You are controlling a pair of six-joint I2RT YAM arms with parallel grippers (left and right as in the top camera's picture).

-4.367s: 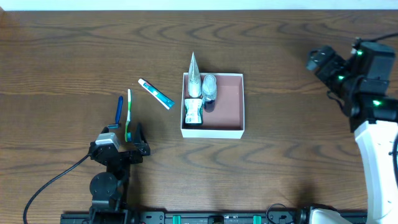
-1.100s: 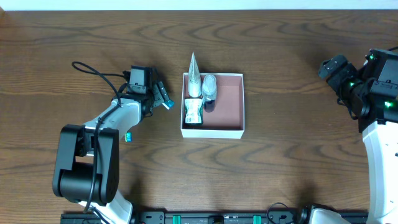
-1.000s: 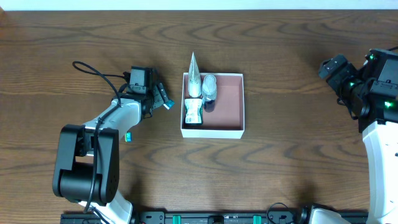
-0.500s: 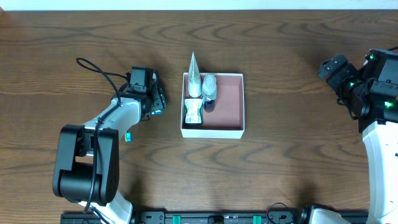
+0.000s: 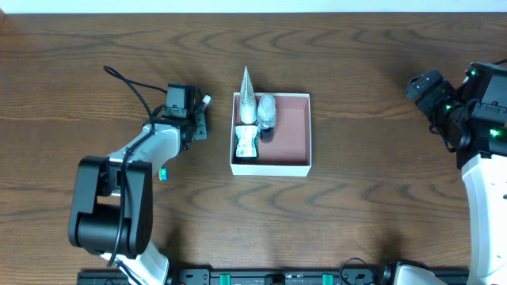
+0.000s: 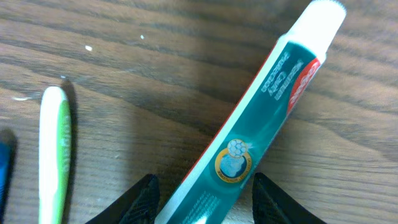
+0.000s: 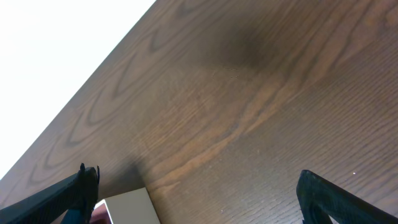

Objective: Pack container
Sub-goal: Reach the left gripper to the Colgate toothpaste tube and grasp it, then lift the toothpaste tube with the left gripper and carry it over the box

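The container [image 5: 295, 131] is a square white box with a reddish-brown floor at the table's middle. A silver tube [image 5: 248, 99], a silvery item [image 5: 267, 112] and a small bottle [image 5: 246, 142] lie along its left side. My left gripper [image 5: 196, 125] is left of the box, low over the wood. In the left wrist view its part-open jaws [image 6: 204, 190] are on either side of a teal-and-white toothpaste tube [image 6: 261, 124], whose white cap [image 5: 206, 100] sticks out beyond the gripper. My right gripper [image 5: 424, 84] hangs open at the far right [image 7: 199, 199], holding nothing.
A green toothbrush [image 6: 55, 155] lies on the wood left of the toothpaste, its end also showing beside the left arm [image 5: 164, 172]. A blue item [image 6: 4, 163] sits at the left edge. The container's corner [image 7: 127, 208] shows in the right wrist view.
The left jaws have closed in on the toothpaste tube, and the tube has turned so its cap now points up and right. The right arm has moved slightly.
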